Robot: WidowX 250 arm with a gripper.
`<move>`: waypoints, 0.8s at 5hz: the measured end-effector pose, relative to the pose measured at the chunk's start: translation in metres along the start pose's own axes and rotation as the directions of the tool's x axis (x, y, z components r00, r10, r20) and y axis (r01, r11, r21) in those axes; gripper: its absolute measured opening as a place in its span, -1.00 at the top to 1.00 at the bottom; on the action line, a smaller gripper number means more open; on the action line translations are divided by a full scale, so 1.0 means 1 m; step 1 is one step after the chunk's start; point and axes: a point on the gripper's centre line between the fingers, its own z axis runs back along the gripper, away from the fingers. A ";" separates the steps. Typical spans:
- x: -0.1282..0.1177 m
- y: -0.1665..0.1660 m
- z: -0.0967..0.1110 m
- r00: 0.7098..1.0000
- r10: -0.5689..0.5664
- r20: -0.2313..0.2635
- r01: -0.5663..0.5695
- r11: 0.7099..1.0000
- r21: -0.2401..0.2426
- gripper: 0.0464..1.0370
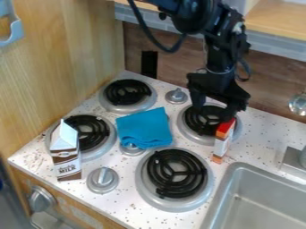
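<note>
One slim carton [220, 145], red-topped, white-sided, orange at its foot, near the hand [214, 112]

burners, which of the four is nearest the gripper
The burner beside the red-topped carton: the gripper hangs over it, and over none of the others.

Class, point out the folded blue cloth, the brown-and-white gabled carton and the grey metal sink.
Folded blue cloth [144, 129]: camera view, middle of its upper surface.
Brown-and-white gabled carton [67, 162]: camera view, front face.
Grey metal sink [269, 208]: camera view, bare basin floor.
</note>
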 end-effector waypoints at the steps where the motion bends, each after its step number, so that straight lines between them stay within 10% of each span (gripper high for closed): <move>1: 0.010 -0.011 -0.005 1.000 -0.006 -0.002 0.006 1.000 -0.005 -0.92; 4: 0.014 -0.018 -0.034 0.998 -0.006 -0.068 0.007 1.000 0.016 -0.92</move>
